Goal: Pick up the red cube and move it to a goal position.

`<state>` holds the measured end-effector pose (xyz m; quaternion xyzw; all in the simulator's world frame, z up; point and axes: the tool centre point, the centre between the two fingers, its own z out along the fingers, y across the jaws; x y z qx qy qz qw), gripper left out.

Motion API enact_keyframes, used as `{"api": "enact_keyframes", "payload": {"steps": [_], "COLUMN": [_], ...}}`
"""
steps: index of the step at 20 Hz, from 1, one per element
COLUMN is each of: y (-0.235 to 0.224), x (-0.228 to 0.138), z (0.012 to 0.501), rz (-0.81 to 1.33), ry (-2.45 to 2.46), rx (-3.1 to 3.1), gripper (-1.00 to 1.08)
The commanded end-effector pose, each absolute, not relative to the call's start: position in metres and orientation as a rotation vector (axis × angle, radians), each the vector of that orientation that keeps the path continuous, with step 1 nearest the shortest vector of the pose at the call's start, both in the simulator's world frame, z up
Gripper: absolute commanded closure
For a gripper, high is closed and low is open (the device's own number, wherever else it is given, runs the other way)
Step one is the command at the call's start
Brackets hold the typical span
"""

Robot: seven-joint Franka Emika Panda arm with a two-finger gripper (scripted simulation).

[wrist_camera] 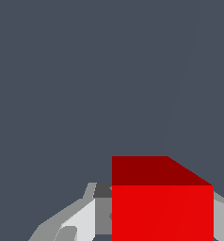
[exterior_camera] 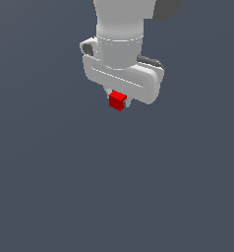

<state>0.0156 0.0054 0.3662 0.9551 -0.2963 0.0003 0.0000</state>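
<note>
The small red cube [exterior_camera: 117,100] sits just under the white gripper [exterior_camera: 118,102], held between its fingers, which barely show past the cube's sides. In the wrist view the red cube [wrist_camera: 162,202] fills the lower part of the picture, with a grey-white finger [wrist_camera: 88,219] pressed against one side and a sliver of the other finger [wrist_camera: 222,219] on the opposite side. The gripper [wrist_camera: 156,221] is shut on the cube. No goal marker shows in either view.
A plain dark grey-blue surface [exterior_camera: 65,187] fills both views. The white arm body [exterior_camera: 120,44] comes down from the top of the exterior view above the gripper.
</note>
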Motion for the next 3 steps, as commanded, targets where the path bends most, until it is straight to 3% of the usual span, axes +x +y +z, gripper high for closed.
{"api": "enact_keyframes", "payload": {"steps": [1, 3], "y": [0.0049, 0.0048], "x": [0.0161, 0.0163], "z": [0.3711, 0.372], "rz": [0.0, 0.0], "ry": [-0.931, -0.931], "rx": [3.0, 3.0], "gripper": [1.08, 1.08]}}
